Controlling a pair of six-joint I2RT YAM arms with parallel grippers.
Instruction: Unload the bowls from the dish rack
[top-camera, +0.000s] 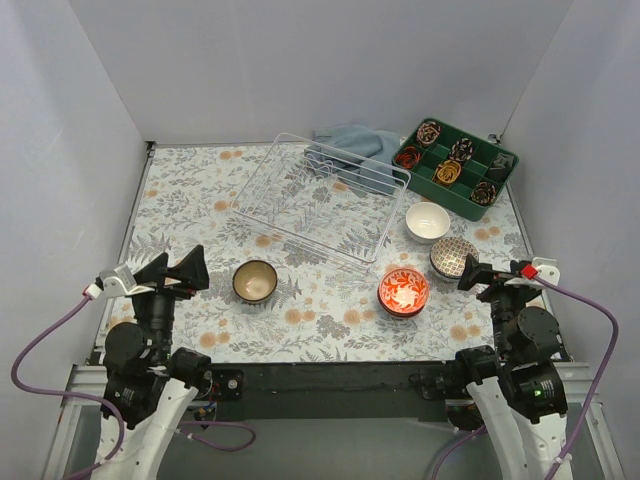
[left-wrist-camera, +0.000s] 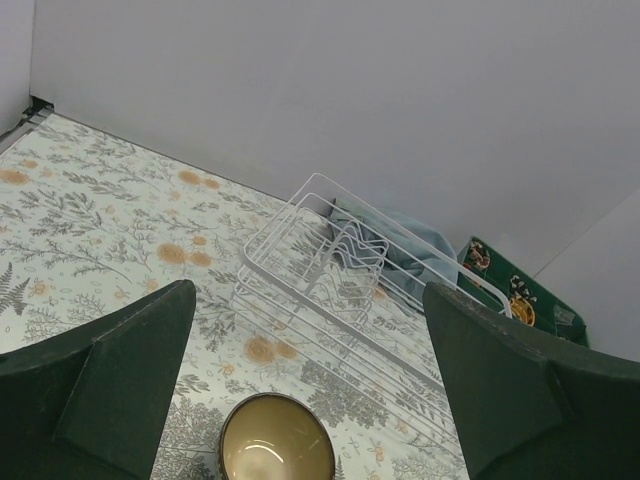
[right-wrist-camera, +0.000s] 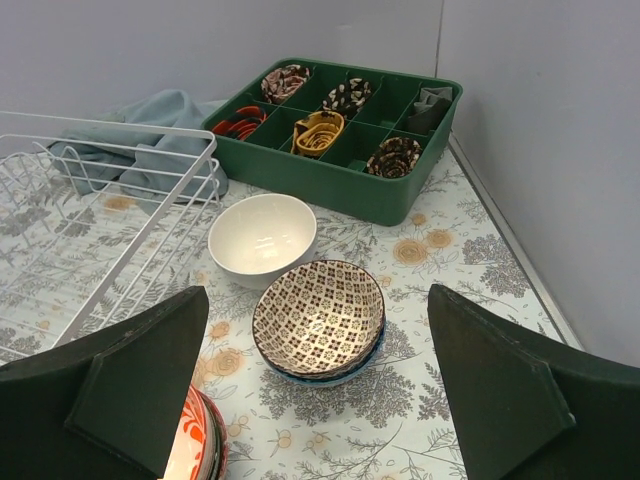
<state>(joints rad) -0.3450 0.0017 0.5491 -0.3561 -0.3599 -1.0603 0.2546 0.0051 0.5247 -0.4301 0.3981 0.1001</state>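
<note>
As left end effector (left-wrist-camera: 310, 292), right end effector (right-wrist-camera: 318, 292) gape, bowls (top-camera: 255, 281) apparently outside dish rack (top-camera: 320, 196)

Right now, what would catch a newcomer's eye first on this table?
The empty white wire dish rack sits askew in the middle. Bowls stand outside it: a red-orange bowl near the front, a patterned bowl and a white bowl behind it, a tan bowl on the left. A green tray of rolled items sits far right.

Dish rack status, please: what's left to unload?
Left gripper, right gripper open, empty. Dish rack holds no bowls; tan bowl, red bowl, patterned bowl, white bowl on the table. Nothing blocking.
</note>
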